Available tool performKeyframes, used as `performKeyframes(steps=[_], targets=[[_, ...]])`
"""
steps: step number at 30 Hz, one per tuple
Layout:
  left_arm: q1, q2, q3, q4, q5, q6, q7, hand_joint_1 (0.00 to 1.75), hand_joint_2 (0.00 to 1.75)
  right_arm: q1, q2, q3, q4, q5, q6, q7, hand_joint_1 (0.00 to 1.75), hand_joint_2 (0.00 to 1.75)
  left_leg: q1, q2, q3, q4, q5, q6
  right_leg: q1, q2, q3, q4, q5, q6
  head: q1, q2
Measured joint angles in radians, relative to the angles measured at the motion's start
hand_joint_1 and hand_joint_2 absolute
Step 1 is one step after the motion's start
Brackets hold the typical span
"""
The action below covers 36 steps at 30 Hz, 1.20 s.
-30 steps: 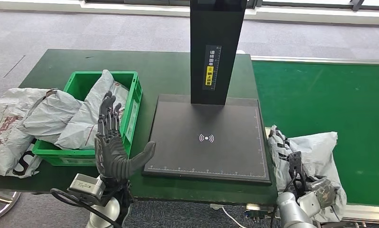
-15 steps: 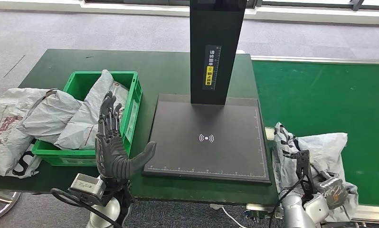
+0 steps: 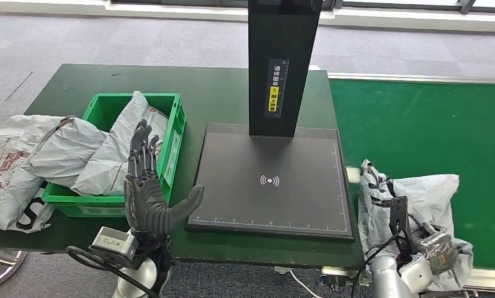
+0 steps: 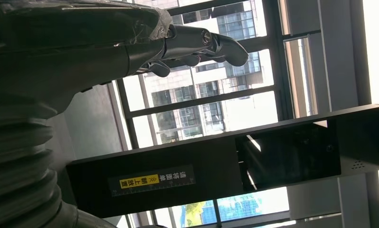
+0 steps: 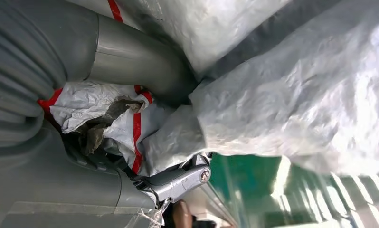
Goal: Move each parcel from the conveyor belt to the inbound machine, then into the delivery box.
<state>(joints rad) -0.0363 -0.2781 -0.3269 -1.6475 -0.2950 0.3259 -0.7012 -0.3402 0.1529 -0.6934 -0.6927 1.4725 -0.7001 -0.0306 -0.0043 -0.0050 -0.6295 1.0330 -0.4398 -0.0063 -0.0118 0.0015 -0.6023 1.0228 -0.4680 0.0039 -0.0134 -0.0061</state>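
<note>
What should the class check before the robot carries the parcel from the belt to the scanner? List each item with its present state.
1. Right hand grips the grey parcel: ok.
2. Parcel lifted off the green belt: cannot tell.
3. Scanner plate free of parcels: ok.
4. Left hand open, upright, off the plate: ok.
5. Room in the green box: not ok, parcels spill over its rim.

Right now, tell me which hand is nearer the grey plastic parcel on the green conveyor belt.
Right. The right hand grips the grey plastic parcel itself; the left hand is raised open left of the black scanner plate, beside the green crate.
</note>
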Motion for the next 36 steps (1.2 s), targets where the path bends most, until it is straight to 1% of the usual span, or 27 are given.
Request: performKeyframes(steps=[1, 2, 5, 6, 7, 8, 10, 12, 14, 16, 20, 23, 26, 28, 31, 32, 33, 36], targets=[[0.0, 0.0, 0.0, 0.0, 0.003, 0.002, 0.0, 0.0, 1.75, 0.006, 0.011, -0.005, -0.033, -0.022, 0.0, -0.057, 1.75, 1.75, 0.0, 0.0, 0.0, 0.0, 0.0, 0.0, 0.0, 0.0, 0.0, 0.0, 0.0, 0.0, 0.0, 0.0], [0.0, 0.0, 0.0, 0.002, 0.009, 0.003, 0.0, 0.0, 1.75, 0.011, 0.028, -0.016, -0.079, -0.053, -0.001, -0.139, 1.75, 1.75, 0.0, 0.0, 0.0, 0.0, 0.0, 0.0, 0.0, 0.0, 0.0, 0.0, 0.0, 0.0, 0.0, 0.0], [-0.002, 0.0, 0.0, 0.011, 0.035, -0.008, 0.0, 0.0, 1.75, 0.02, 0.085, -0.065, -0.235, -0.193, -0.002, -0.432, 1.75, 1.75, 0.0, 0.0, 0.0, 0.0, 0.0, 0.0, 0.0, 0.0, -0.001, 0.0, 0.0, 0.0, 0.0, 0.0], [-0.004, 0.0, 0.0, 0.018, 0.044, -0.013, 0.0, 0.0, 1.75, 0.025, 0.099, -0.074, -0.284, -0.251, -0.002, -0.506, 1.75, 1.75, 0.0, 0.0, 0.0, 0.0, 0.0, 0.0, 0.0, -0.001, -0.001, 0.0, 0.0, 0.0, 0.0, 0.0], [-0.007, 0.0, 0.0, 0.025, 0.053, -0.018, 0.0, 0.0, 1.75, 0.033, 0.112, -0.076, -0.334, -0.312, -0.002, -0.559, 1.75, 1.75, 0.0, -0.001, 0.0, 0.0, 0.0, 0.0, 0.0, -0.001, 0.0, 0.0, 0.0, 0.0, 0.0, 0.0], [-0.011, 0.0, -0.001, 0.034, 0.061, -0.021, 0.0, 0.0, 1.75, 0.046, 0.123, -0.07, -0.382, -0.364, -0.002, -0.588, 1.75, 1.75, 0.0, -0.001, 0.0, 0.0, 0.0, 0.0, 0.0, -0.002, 0.0, 0.0, -0.001, 0.0, 0.0, 0.0], [-0.02, 0.0, -0.005, 0.052, 0.074, -0.025, 0.001, 0.0, 1.75, 0.077, 0.143, -0.036, -0.49, -0.439, -0.002, -0.601, 1.75, 1.75, 0.0, -0.001, 0.0, 0.0, 0.0, 0.0, 0.0, -0.002, 0.0, 0.0, -0.001, 0.0, 0.0, 0.0], [-0.029, -0.001, -0.008, 0.068, 0.083, -0.026, 0.001, 0.0, 1.75, 0.114, 0.159, 0.022, -0.602, -0.491, -0.002, -0.614, 1.75, 1.75, 0.0, 0.0, 0.0, 0.0, 0.0, 0.0, 0.0, -0.001, 0.0, 0.0, -0.001, 0.0, 0.0, 0.0], [-0.035, -0.003, -0.009, 0.083, 0.09, -0.026, 0.001, 0.0, 1.75, 0.145, 0.166, 0.104, -0.706, -0.534, -0.002, -0.647, 1.75, 1.75, 0.0, 0.002, 0.0, 0.0, 0.0, 0.0, 0.0, 0.001, -0.001, 0.0, 0.0, 0.0, 0.0, 0.0], [-0.039, -0.005, -0.011, 0.095, 0.093, -0.026, 0.001, 0.0, 1.75, 0.16, 0.167, 0.188, -0.786, -0.547, -0.002, -0.658, 1.75, 1.75, 0.0, 0.004, 0.0, 0.0, -0.001, -0.001, 0.0, 0.003, -0.002, 0.0, 0.0, 0.0, 0.0, 0.0], [-0.042, -0.006, -0.016, 0.109, 0.095, -0.016, 0.001, 0.0, 1.75, 0.178, 0.164, 0.351, -0.894, -0.454, 0.0, -0.546, 1.75, 1.75, 0.0, 0.005, 0.001, 0.0, 0.0, -0.001, 0.0, 0.004, -0.001, 0.0, 0.0, -0.001, 0.0, 0.0], [-0.043, -0.006, -0.023, 0.114, 0.095, -0.014, 0.0, 0.0, 1.75, 0.178, 0.161, 0.449, -0.915, -0.444, 0.0, -0.55, 1.75, 1.75, 0.001, 0.006, 0.002, 0.0, 0.0, -0.001, 0.0, 0.004, -0.001, 0.0, 0.0, -0.001, 0.0, 0.0], [-0.043, -0.006, -0.024, 0.118, 0.095, -0.014, 0.0, 0.0, 1.75, 0.177, 0.159, 0.515, -0.922, -0.449, 0.0, -0.569, 1.75, 1.75, 0.001, 0.006, 0.001, 0.0, 0.0, -0.001, 0.001, 0.004, -0.001, 0.0, 0.0, -0.001, 0.0, 0.0], [-0.042, -0.006, -0.025, 0.12, 0.097, -0.011, 0.0, 0.0, 1.75, 0.178, 0.157, 0.544, -0.92, -0.461, 0.0, -0.588, 1.75, 1.75, 0.001, 0.005, 0.001, 0.0, 0.0, -0.001, 0.001, 0.004, -0.001, 0.0, 0.0, -0.001, 0.0, 0.0], [-0.04, -0.002, -0.032, 0.121, 0.112, 0.011, 0.0, 0.0, 1.75, 0.181, 0.157, 0.564, -0.909, -0.486, 0.0, -0.621, 1.75, 1.75, 0.001, 0.005, 0.001, 0.0, 0.0, -0.001, 0.001, 0.004, -0.001, 0.0, 0.0, -0.001, 0.0, 0.0], [-0.04, 0.0, -0.036, 0.121, 0.117, 0.019, 0.0, 0.0, 1.75, 0.181, 0.157, 0.572, -0.892, -0.478, 0.0, -0.611, 1.75, 1.75, 0.001, 0.005, 0.0, 0.0, -0.001, -0.001, 0.001, 0.004, 0.0, 0.0, 0.0, -0.001, 0.0, 0.0], [-0.039, 0.002, -0.04, 0.121, 0.118, 0.023, 0.0, 0.0, 1.75, 0.179, 0.157, 0.585, -0.857, -0.456, 0.0, -0.581, 1.75, 1.75, 0.001, 0.005, 0.001, -0.001, -0.001, -0.001, 0.001, 0.004, 0.0, 0.0, 0.0, -0.001, 0.0, 0.0], [-0.036, 0.003, -0.045, 0.121, 0.117, 0.015, 0.0, 0.0, 1.75, 0.152, 0.157, 0.64, -0.653, -0.35, 0.005, -0.448, 1.75, 1.75, 0.001, 0.008, 0.002, -0.001, -0.002, -0.002, 0.001, 0.006, 0.0, 0.0, 0.0, -0.002, 0.0, 0.0]])
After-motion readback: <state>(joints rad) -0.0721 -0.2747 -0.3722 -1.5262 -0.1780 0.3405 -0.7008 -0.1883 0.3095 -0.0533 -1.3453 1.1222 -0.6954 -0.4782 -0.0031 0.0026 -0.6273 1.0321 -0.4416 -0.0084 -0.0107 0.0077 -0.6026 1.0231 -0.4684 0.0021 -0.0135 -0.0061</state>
